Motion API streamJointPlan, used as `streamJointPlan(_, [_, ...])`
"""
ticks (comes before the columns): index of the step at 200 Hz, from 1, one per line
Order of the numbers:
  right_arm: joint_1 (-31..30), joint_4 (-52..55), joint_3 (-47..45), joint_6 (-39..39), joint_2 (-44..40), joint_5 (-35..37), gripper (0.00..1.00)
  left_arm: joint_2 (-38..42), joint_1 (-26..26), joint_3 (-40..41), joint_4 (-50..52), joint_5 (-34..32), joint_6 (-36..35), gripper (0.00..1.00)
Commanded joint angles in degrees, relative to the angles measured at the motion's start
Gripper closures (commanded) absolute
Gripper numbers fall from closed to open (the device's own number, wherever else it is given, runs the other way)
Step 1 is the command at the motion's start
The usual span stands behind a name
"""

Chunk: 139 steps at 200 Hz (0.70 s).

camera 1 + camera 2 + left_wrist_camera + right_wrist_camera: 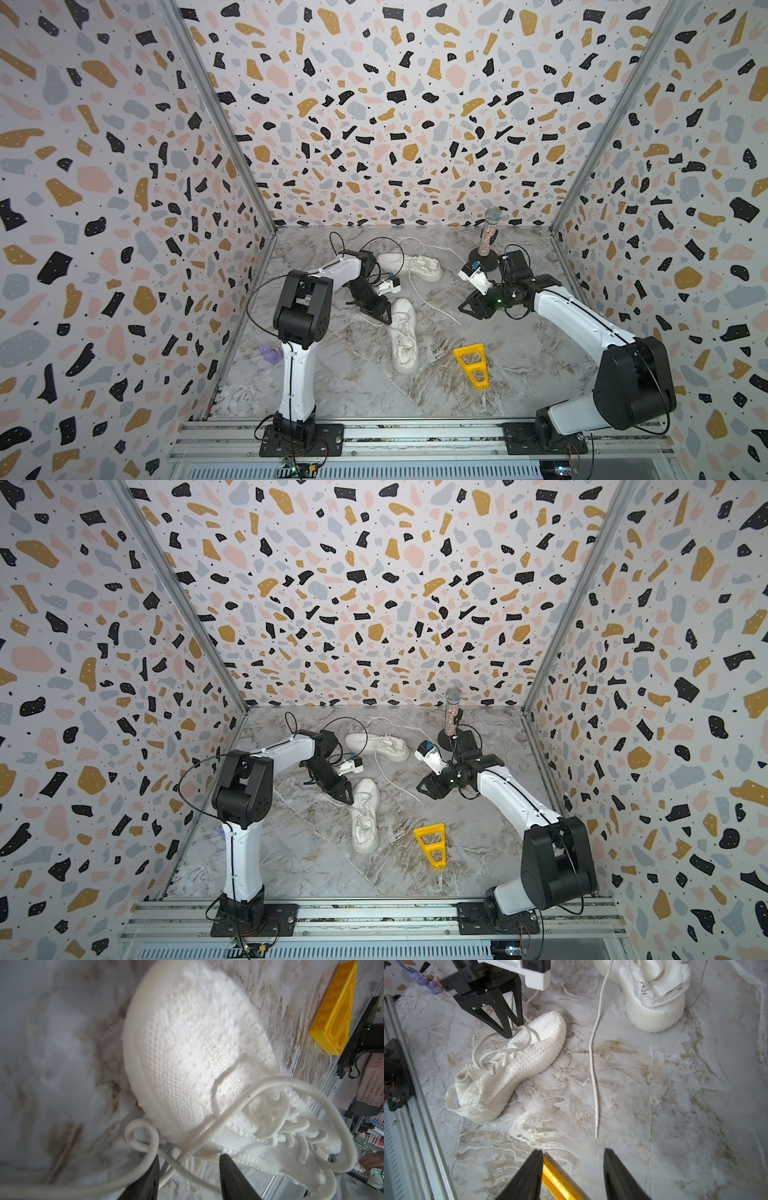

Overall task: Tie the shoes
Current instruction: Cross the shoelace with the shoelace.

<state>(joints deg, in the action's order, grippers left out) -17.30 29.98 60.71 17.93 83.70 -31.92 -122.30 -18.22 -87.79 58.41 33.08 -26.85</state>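
At the near shoe [404,336], midway across the marbled tabletop [528,361], the left hand [189,1156] stands half-spread. The laces [301,1084] cross between its fingers, nothing pinched yet. Judgement: the close should take one strand only, clear of the knit upper, then draw gently so the shoe does not drag. Right hand [573,1150] hovers wide and empty, well apart. Far shoe [411,266] sits behind, its loose lace [592,1064] trailing untied. Surface: glossy, stained, probably slippery. Enclosure: terrazzo-patterned walls [374,104]. Yellow wedge [471,365], microphone stand [486,249] and purple toy [270,353] lie apart from the work.
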Motion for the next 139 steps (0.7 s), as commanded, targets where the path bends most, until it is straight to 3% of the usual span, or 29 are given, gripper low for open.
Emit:
streamJointPlan(1, [0.25,0.25,-0.24,0.08,-0.82,-1.05,0.48,3.55,0.29,1.51,0.87,0.75,-1.1,0.5])
streamJointPlan(139, [0.33,0.25,-0.24,0.35,-0.12,-0.95,0.49,-0.71,-0.06,2.74,-0.21,4.92,-1.76,0.62])
